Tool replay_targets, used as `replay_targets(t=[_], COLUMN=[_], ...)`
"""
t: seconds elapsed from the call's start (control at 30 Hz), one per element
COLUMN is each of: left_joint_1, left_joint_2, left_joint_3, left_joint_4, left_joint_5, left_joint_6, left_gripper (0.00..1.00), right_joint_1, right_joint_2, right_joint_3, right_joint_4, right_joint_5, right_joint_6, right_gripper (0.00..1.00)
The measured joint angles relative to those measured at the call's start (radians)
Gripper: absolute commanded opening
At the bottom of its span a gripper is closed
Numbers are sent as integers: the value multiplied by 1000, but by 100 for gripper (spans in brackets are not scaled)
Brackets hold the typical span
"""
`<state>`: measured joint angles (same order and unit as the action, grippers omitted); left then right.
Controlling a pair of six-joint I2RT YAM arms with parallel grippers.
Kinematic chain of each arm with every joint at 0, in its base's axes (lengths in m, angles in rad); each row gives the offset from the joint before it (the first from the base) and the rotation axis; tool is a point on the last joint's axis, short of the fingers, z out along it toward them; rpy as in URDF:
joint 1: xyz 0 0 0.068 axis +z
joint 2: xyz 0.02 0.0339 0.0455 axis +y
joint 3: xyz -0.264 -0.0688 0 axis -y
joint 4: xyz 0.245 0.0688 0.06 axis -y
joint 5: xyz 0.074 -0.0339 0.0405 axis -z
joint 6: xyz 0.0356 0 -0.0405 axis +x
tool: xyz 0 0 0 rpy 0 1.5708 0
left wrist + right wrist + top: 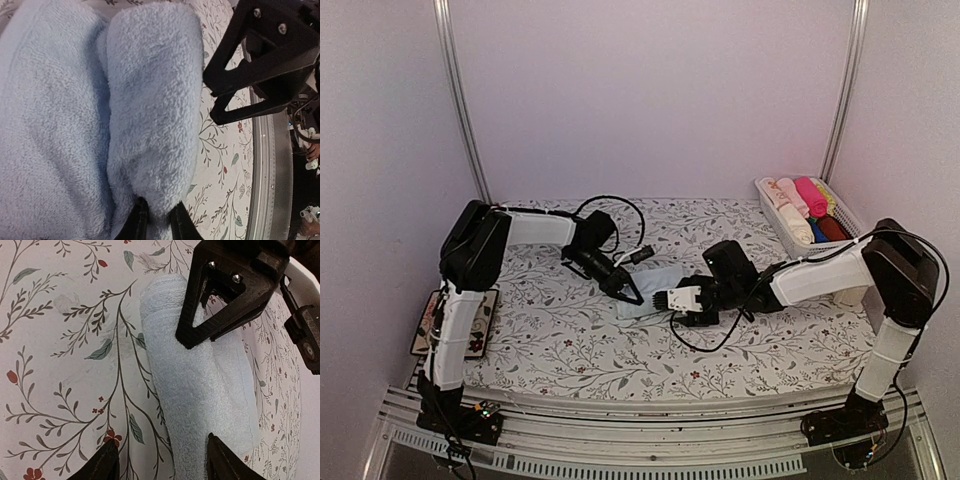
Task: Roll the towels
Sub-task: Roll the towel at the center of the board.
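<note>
Black-fingered left gripper (157, 221): jaws narrow, pinched on a fold at one end of the light blue towel (200, 390). Right gripper (162, 461): jaws wide, nothing held, one finger on either side of the towel's other end, the right-hand finger just touching the terry. The two grippers face each other across the towel at the middle of the table. Light blue towel: terry, lying partly rolled, a thick roll beside a flatter layer of the same cloth, on the floral tablecloth (570, 340). White slatted basket (784, 236): at the far right corner of the table, well apart from both grippers. Basket contents, lying side by side: cream roll (798, 228), pale pink roll (790, 195), hot-pink roll (811, 195), yellow roll (827, 196); at the near end, a dark blue cloth (817, 233) and a maroon cloth (833, 228).
</note>
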<state>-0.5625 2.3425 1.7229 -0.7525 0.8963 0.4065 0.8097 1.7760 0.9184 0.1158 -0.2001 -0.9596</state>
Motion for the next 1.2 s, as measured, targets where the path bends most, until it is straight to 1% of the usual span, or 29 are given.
replay_targets(t=[0.27,0.33,0.43,0.5,0.63,0.67,0.77,0.87,0.93,1.1,1.2], left_joint_1=[16,18,19,19,20,20,22,24,25,32,37], left_joint_2=[22,27,35,38,40,40,39,27,0,-98,-201], left_joint_3=[11,17,28,34,40,40,40,35,20,-35,-105], left_joint_4=[-24,-31,-42,-48,-56,-57,-58,-57,-55,-49,-15], left_joint_5=[53,60,65,66,64,63,59,44,9,-100,-161], left_joint_6=[-16,-17,-18,-19,-20,-20,-22,-29,-35,-44,-47], left_gripper=[15,15,15,16,19,21,36,45,51,71,76], right_joint_1=[31,39,45,47,48,48,48,47,46,32,15], right_joint_2=[93,107,126,142,162,164,174,175,175,175,175], right_joint_3=[37,38,42,51,74,78,95,105,109,134,175], right_joint_4=[87,108,129,138,148,147,127,103,86,26,-52], right_joint_5=[123,145,173,192,226,232,241,239,227,177,113], right_joint_6=[-37,-44,-52,-53,-42,-43,-11,20,42,85,112], right_gripper=[60,58,49,40,14,10,5,4,4,4,4])
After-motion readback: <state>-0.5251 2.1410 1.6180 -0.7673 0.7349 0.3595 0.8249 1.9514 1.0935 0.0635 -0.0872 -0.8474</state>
